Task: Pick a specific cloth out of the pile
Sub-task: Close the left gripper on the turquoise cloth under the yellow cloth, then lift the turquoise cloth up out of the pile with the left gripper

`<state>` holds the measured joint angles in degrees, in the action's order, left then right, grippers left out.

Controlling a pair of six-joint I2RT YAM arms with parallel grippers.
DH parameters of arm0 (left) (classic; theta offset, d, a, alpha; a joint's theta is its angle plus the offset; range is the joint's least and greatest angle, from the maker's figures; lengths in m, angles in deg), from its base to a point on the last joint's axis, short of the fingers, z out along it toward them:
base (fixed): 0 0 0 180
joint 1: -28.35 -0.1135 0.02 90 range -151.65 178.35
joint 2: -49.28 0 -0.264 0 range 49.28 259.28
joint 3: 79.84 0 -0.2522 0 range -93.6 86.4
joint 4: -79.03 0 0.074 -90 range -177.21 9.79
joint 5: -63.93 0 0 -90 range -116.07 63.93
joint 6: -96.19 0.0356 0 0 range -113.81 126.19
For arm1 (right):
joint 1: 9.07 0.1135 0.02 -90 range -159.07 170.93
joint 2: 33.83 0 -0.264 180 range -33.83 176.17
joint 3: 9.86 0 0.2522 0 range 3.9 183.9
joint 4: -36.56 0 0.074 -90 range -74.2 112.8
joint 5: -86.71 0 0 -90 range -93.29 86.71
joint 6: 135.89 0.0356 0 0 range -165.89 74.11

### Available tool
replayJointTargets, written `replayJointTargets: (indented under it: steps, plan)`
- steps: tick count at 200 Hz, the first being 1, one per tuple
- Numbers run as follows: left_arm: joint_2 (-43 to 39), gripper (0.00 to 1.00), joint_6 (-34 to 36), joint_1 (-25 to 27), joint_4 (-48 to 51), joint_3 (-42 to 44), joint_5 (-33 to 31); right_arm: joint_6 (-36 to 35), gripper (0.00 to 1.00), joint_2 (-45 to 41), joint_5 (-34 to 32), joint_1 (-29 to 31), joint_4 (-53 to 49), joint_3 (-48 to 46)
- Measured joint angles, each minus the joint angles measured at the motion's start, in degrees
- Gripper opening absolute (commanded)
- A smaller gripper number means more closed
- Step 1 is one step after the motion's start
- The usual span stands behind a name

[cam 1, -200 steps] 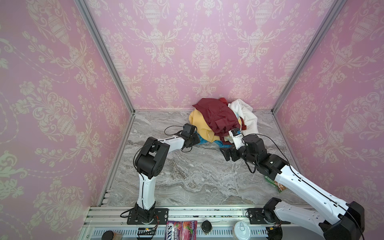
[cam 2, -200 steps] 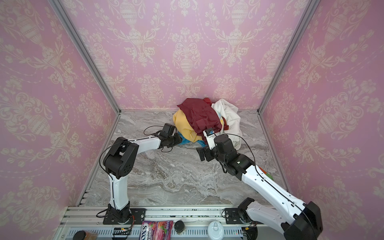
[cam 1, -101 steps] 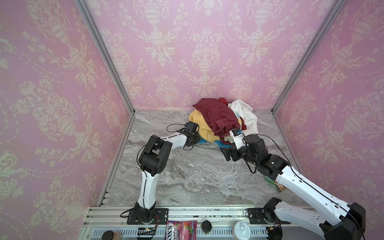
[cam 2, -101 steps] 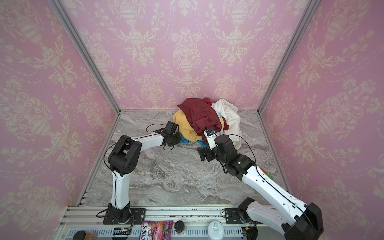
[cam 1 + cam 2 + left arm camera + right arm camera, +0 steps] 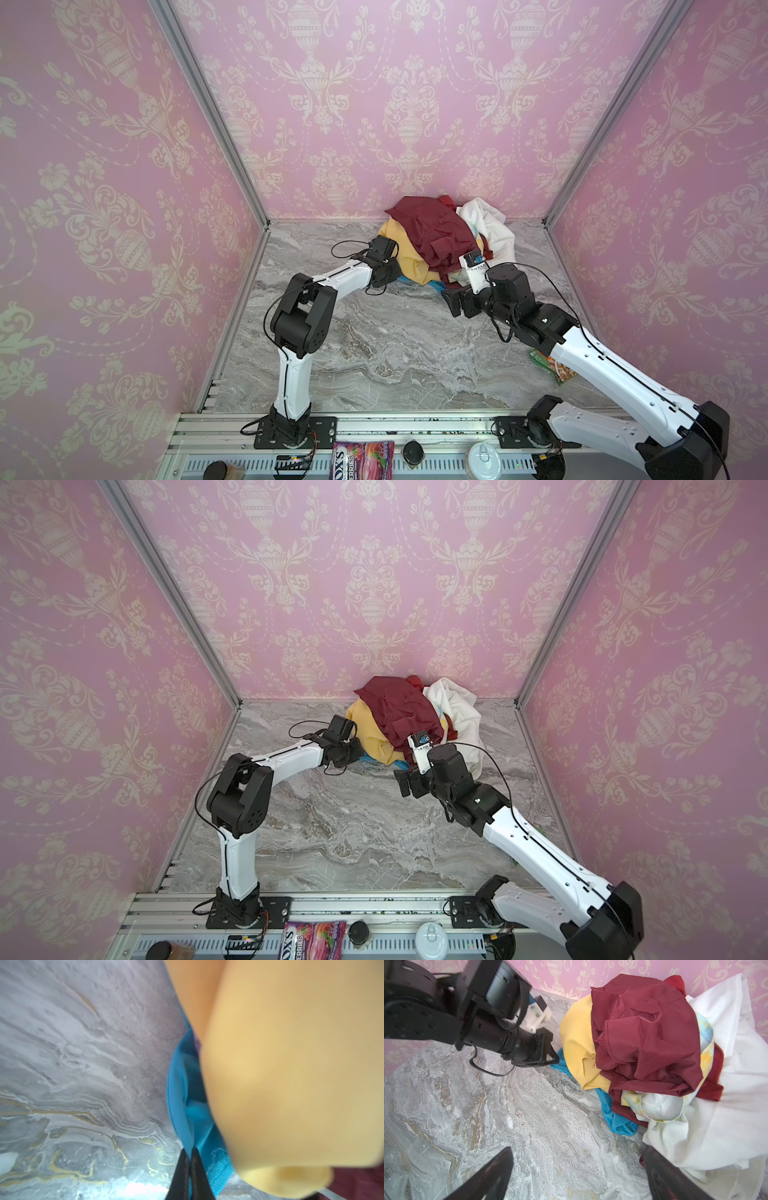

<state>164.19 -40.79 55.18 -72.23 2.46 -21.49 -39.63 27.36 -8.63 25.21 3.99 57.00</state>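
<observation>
Turquoise cloth [image 5: 180, 1095], thin, smooth, edge poking from under pile [image 5: 643, 1032], pinched by L hand [image 5: 189, 1152], R hand [image 5: 577, 1157] wide.

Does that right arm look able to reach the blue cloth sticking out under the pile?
Probably yes: the right gripper stands open, and only bare table lies between it and the exposed fold of the blue cloth.
</observation>
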Motion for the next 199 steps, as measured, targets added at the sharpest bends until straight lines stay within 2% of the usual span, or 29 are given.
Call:
replayJointTargets:
  steps: [36, 124, 199]
  plan:
    - [-3.43, 0.00, -0.02, 0.00, -0.04, -4.96, 0.68, 0.68, 0.99, 1.88, -0.68, 0.00, -0.04, 0.98]
    - [-3.50, 0.00, -0.02, 0.13, 1.97, -18.23, 3.08, 3.37, 0.99, 5.92, -2.05, -0.02, -0.17, 2.84]
    - [-3.50, 0.00, 0.04, 2.32, 3.54, -25.92, 4.15, 4.09, 1.00, 8.11, -1.86, -0.02, 0.48, 4.31]
